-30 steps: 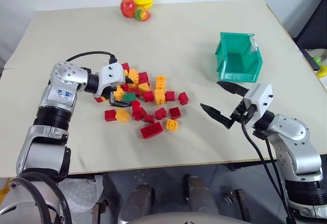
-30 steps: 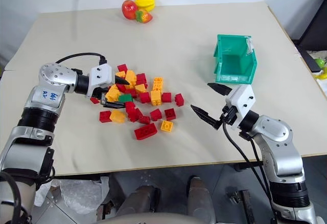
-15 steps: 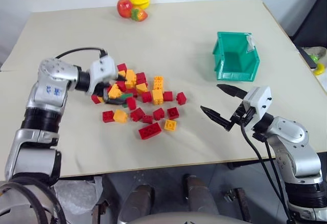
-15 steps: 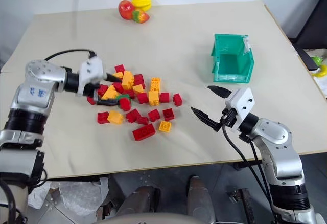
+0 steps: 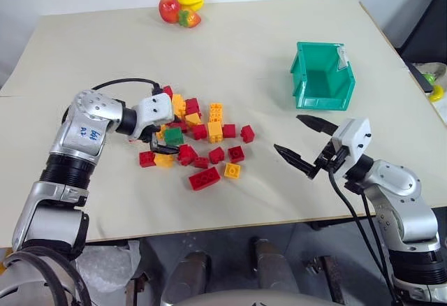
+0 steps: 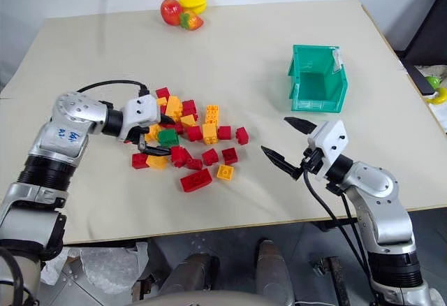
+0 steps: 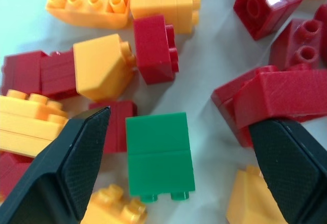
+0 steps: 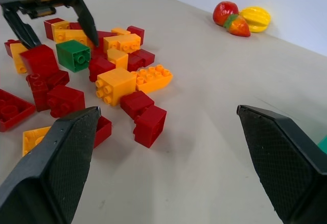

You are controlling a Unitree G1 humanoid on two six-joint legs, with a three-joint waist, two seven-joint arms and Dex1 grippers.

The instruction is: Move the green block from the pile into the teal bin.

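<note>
The green block (image 7: 159,160) lies on the table at the left side of the pile (image 5: 206,135) of red and orange-yellow bricks. My left gripper (image 5: 165,138) is open and tilted down over it. One black finger (image 7: 76,157) stands on each side of the block, apart from it. The block also shows in the right wrist view (image 8: 73,55), beneath those fingers. The teal bin (image 5: 347,82) stands upright at the right back of the table, its inside showing bare. My right gripper (image 5: 288,133) hovers open and holds nothing, in front of the bin and to the right of the pile.
Toy fruits (image 5: 181,7) sit at the table's far edge. A red two-stud-wide brick (image 5: 206,177) and a yellow one (image 5: 234,171) lie at the pile's near side. Bare tabletop (image 5: 279,82) separates pile and bin. Dark furniture (image 5: 429,33) stands past the right edge.
My left gripper has shifted slightly right and down, so its open fingers now straddle the green block. The right arm has held still. The view itself has shifted a little.
</note>
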